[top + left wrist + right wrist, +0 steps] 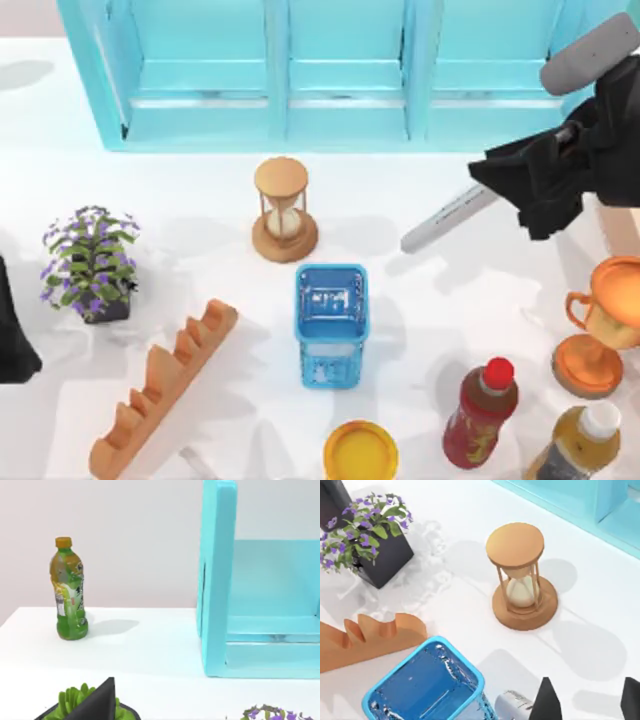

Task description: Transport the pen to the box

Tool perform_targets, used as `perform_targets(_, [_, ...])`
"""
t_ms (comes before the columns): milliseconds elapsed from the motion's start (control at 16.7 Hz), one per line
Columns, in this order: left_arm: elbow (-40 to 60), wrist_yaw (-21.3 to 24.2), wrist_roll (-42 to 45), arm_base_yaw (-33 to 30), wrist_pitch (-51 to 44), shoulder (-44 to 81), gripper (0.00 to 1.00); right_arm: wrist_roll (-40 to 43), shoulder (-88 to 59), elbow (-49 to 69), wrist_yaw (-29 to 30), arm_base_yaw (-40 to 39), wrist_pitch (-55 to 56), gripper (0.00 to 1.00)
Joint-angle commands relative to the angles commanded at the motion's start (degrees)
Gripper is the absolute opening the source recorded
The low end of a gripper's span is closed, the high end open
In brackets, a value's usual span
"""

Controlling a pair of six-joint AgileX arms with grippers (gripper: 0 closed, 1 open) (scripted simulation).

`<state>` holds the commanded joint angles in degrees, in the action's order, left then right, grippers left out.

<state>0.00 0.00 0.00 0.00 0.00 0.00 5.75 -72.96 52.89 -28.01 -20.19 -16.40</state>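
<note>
Pen held slantwise in the air toward the right edge, between the hourglass and the trophy, its silver end pointing toward the blue basket and its far end hidden under the arm. Right gripper holding that far end between its fingers; silver tip of the pen just outside one of them. Looks like the carry to the box. Keep the jaws firmly on the barrel; round barrels roll. Stay clear of the basket while carrying. Pale tan patch by the right edge, probably the box, mostly covered. Left arm parked at the left edge.
</note>
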Motion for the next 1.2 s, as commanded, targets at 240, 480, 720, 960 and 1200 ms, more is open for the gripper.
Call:
perform_targets(240, [0.0,0.0,0.0,0.0,0.0,0.0,1.00,-0.1,-0.3,0.0,0.2,-0.2,0.0,0.00])
perform_targets(480, [0.0,0.0,0.0,0.0,0.0,0.0,1.00,4.8,-1.7,5.5,3.6,5.4,-6.3,0.00])
perform_targets(720, [0.0,0.0,0.0,0.0,0.0,0.0,1.00,10.9,-2.9,13.5,8.8,15.5,-21.9,0.00])
perform_targets(960, [0.0,0.0,0.0,0.0,0.0,0.0,1.00,16.9,-3.5,20.3,13.9,26.6,-39.0,0.00])
perform_targets(1200, [0.0,0.0,0.0,0.0,0.0,0.0,1.00,22.4,-2.8,25.5,18.9,33.7,-46.9,0.00])
